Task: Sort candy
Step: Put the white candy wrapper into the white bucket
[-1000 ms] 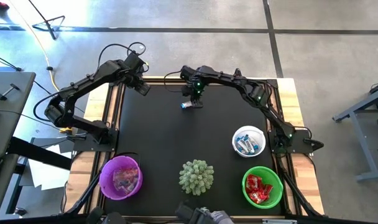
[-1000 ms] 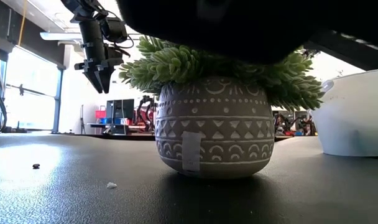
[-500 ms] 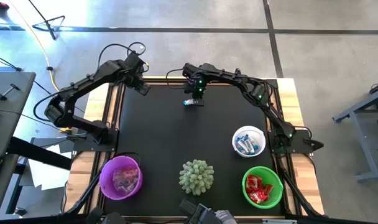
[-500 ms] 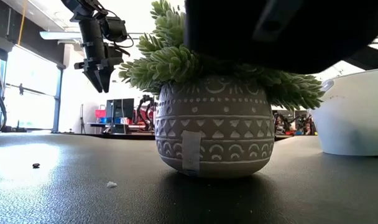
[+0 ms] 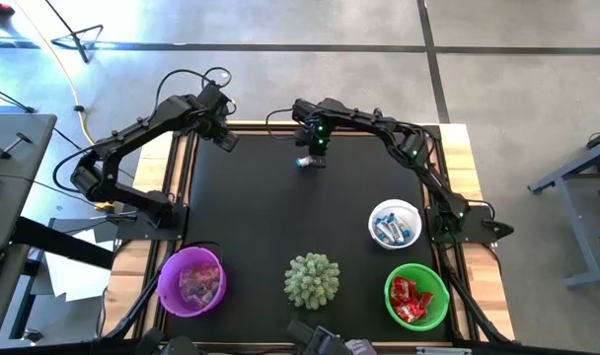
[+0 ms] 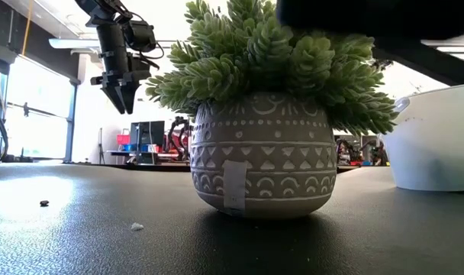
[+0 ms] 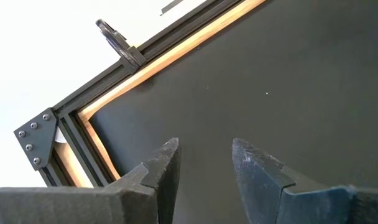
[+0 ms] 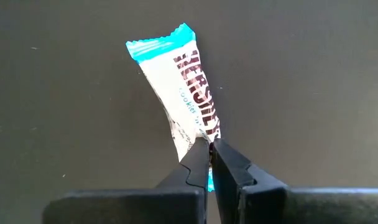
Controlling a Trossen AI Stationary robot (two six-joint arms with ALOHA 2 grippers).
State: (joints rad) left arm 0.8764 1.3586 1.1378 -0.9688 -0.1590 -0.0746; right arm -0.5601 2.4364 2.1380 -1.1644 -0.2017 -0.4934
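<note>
A blue-and-white wrapped candy [image 8: 179, 87] lies at the far middle of the black mat, small in the high view [image 5: 302, 163]. My right gripper [image 8: 209, 144] is shut on it and points down at it [image 5: 310, 158]. My left gripper [image 7: 204, 155] hangs open above the mat's far left corner [image 5: 226, 141] with nothing between its fingers. It also shows at the upper left of the low view [image 6: 124, 103]. The plant hides the candy in the low view. My right gripper pinches the wrapper's near end [image 8: 198, 134] between its two fingertips, coming from above and pointing down. The candy stretches away from the fingers along the mat. I cannot tell whether it is lifted clear or its other end rests on the mat.
A white bowl [image 5: 395, 224] with blue-and-white candy and a green bowl [image 5: 416, 296] with red candy stand near right. A purple bowl [image 5: 191, 281] with pinkish candy stands near left. A spiky green plant [image 5: 312, 280] in a patterned pot [image 6: 262, 156] stands near middle.
The candy has shifted a little toward the table's far right, along with my right gripper. A dark shape close in front of the low view has drawn away and uncovered the plant.
</note>
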